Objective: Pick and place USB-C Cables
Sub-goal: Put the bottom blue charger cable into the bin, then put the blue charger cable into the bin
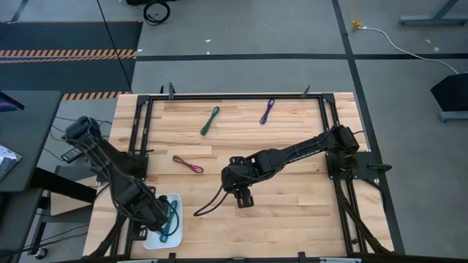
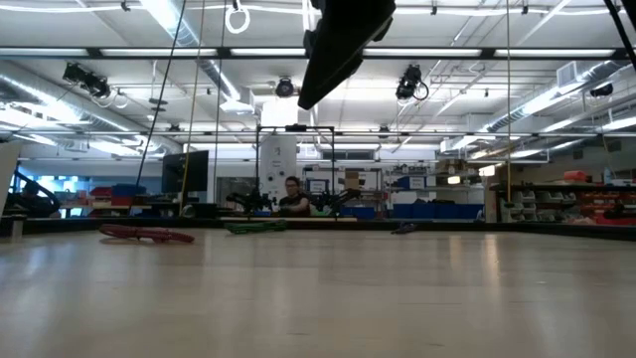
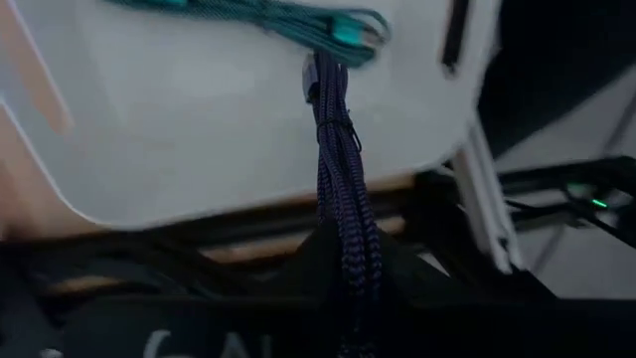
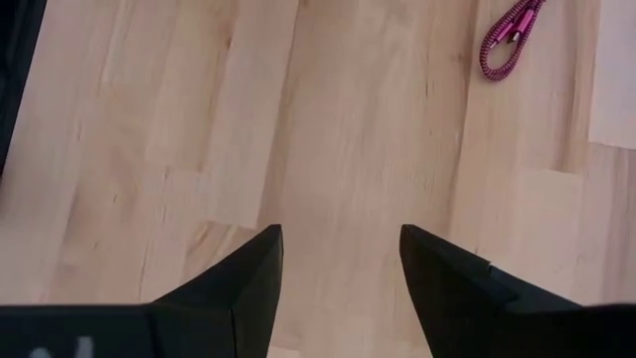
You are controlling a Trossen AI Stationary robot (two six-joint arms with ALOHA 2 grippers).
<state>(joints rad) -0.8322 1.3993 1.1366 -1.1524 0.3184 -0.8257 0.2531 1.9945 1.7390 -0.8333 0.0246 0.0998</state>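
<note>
My left gripper (image 3: 348, 264) hovers over the white tray (image 1: 155, 237) at the table's near left corner and is shut on the blue-violet cable (image 3: 336, 149). The teal cable (image 3: 298, 22) lies in the tray (image 3: 179, 119). My right gripper (image 4: 340, 259) is open above bare wood near the table's middle (image 1: 245, 197), touching nothing. On the table lie the magenta cable (image 1: 188, 164), the green cable (image 1: 210, 120) and the purple cable (image 1: 267, 111). The magenta cable (image 4: 512, 40) also shows in the right wrist view. My left gripper holds the blue-violet cable bundle pinched between its two fingers, which lie along the bundle (image 3: 350, 234). The bundle sticks out ahead of the fingers over the tray. Its free connector end (image 3: 320, 78) reaches next to the teal cable; whether it rests on the tray I cannot tell.
A black frame (image 1: 234, 96) runs round the wooden table. A thin dark wire (image 1: 208, 204) loops out from my right gripper above the wood. In the low view the magenta (image 2: 149, 236), green (image 2: 253, 227) and purple (image 2: 402, 229) cables lie far off. A person (image 2: 291, 196) sits beyond the table.
</note>
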